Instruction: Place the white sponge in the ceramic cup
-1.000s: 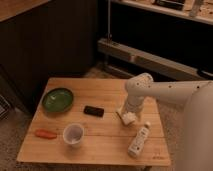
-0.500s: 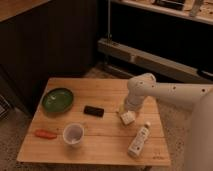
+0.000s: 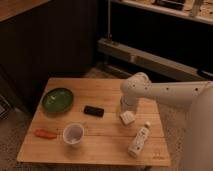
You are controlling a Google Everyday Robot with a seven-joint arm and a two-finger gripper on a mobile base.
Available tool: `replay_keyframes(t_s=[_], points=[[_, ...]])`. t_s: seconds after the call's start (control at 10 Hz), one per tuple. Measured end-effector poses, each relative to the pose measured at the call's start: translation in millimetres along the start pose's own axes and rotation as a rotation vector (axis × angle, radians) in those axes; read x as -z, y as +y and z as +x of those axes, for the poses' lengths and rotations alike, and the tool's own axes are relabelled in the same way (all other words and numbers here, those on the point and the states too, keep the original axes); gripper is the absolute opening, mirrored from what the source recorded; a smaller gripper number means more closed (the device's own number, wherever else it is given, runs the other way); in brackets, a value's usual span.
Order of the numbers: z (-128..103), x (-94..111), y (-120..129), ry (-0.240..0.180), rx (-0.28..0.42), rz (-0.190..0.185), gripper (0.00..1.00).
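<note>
The white sponge [image 3: 127,117] lies on the wooden table [image 3: 107,90], right of the middle. My gripper [image 3: 124,107] is at the end of the white arm [image 3: 150,90], right above and behind the sponge and close to it; whether it touches the sponge is hidden by the arm. The ceramic cup [image 3: 73,133] stands upright near the table's front left, well to the left of the sponge, and nothing shows inside it.
A green bowl [image 3: 57,99] sits at the left. A black slab [image 3: 93,111] lies between the bowl and the sponge. An orange object [image 3: 45,133] lies left of the cup. A white bottle [image 3: 138,140] lies at the front right. Dark shelving stands behind.
The arm has shifted only slightly over the sponge. The sponge lies in the same spot on the table.
</note>
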Motion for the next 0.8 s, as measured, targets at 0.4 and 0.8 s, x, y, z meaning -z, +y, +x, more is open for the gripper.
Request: replay_keyframes(t_s=[0.4, 0.8], points=[[-16.9, 4.9, -9.8, -0.031, 0.078, -0.11, 0.65], [-34.5, -4.7, -2.7, 0.005, 0.152, -0.197, 0.65]])
